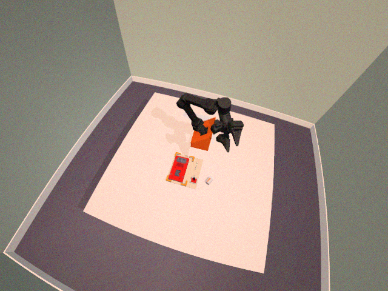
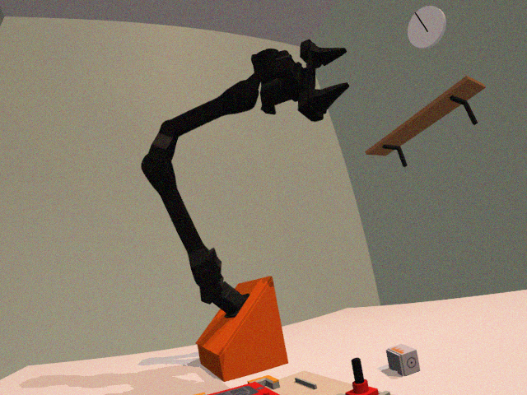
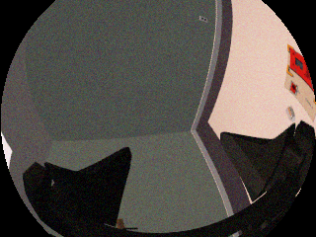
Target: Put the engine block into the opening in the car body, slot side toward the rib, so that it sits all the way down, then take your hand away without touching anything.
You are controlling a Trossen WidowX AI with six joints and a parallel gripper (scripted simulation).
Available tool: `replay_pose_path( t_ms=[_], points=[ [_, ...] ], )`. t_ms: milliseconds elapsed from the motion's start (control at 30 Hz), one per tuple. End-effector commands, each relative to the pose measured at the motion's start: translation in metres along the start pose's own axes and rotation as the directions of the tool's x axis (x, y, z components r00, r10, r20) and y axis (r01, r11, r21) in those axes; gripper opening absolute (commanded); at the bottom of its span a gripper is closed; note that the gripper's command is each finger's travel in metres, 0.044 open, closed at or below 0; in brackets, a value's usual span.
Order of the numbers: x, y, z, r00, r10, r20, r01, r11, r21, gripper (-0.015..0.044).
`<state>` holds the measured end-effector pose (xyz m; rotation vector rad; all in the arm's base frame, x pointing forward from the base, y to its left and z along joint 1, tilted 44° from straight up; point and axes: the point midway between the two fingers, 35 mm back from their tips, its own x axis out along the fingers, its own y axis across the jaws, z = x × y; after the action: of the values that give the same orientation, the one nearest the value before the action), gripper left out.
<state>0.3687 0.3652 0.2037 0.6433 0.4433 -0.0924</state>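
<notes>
The engine block, a small grey box with orange marks on top, stands on the table beside the board, outside the car body. The red car body lies flat on the board between orange corner pieces. A small dark patch shows in its middle and a larger grey one near one end; the opening's slot and rib are too small to make out. My gripper is open and empty, high above the table, pointing sideways and away from both.
The beige board also bears a small red piece with an upright black peg, near the engine block, and a thin grey bar. The orange arm base stands behind the board.
</notes>
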Motion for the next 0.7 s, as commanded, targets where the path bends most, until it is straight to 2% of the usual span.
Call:
replay_pose_path(
  t_ms=[0,333,667],
  points=[
    [0.022,-0.029,-0.010,0.995,-0.093,-0.029,0.095,0.994,0.054,0.0440],
    [0.063,-0.107,-0.023,0.939,-0.335,-0.085,0.345,0.917,0.201,0.0440],
    [0.090,-0.183,-0.028,0.824,-0.557,-0.102,0.551,0.750,0.366,0.0440]
  ],
)
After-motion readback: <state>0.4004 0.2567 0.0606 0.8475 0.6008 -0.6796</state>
